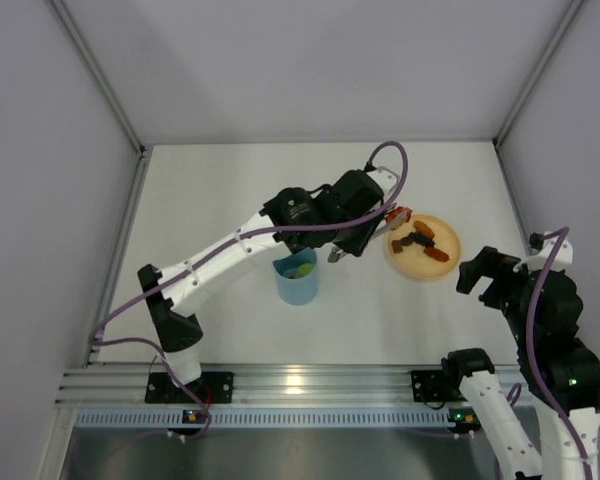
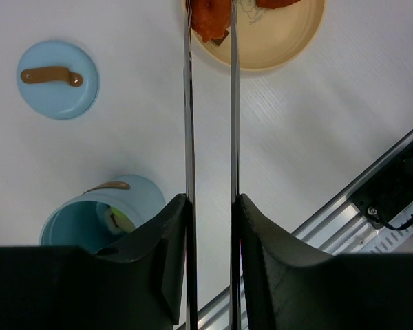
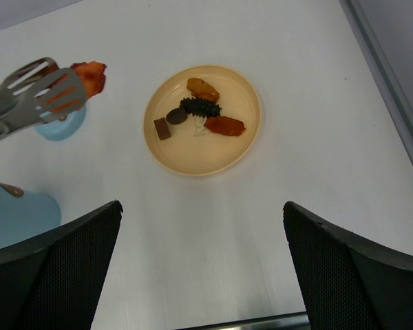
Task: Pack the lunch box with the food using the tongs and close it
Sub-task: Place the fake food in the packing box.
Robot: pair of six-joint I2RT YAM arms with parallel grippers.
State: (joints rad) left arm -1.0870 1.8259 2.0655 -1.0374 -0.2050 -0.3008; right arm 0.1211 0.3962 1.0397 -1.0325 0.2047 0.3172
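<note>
Five pieces of food [image 3: 199,108] lie on the yellow plate [image 3: 248,137], right of the open blue tub [image 1: 296,283]. The tongs [image 2: 234,103] are squeezed by the left pincer [image 2: 210,206] so a red-orange piece [image 2: 210,19] is clamped at their tips over the plate's left edge (probably bound for the tub). The lid [image 2: 57,79] is parked on the desk [image 2: 316,137] beyond, keeping the mouth free. The right pincer [image 3: 203,268] is held wide open, empty.

My left arm [image 1: 230,250] stretches forward and rightward, left gripper [image 2: 211,206] clamped on the tongs [image 2: 234,103]. Right arm [image 1: 555,340] sits folded near its base, right gripper [image 3: 201,206] spread wide.
</note>
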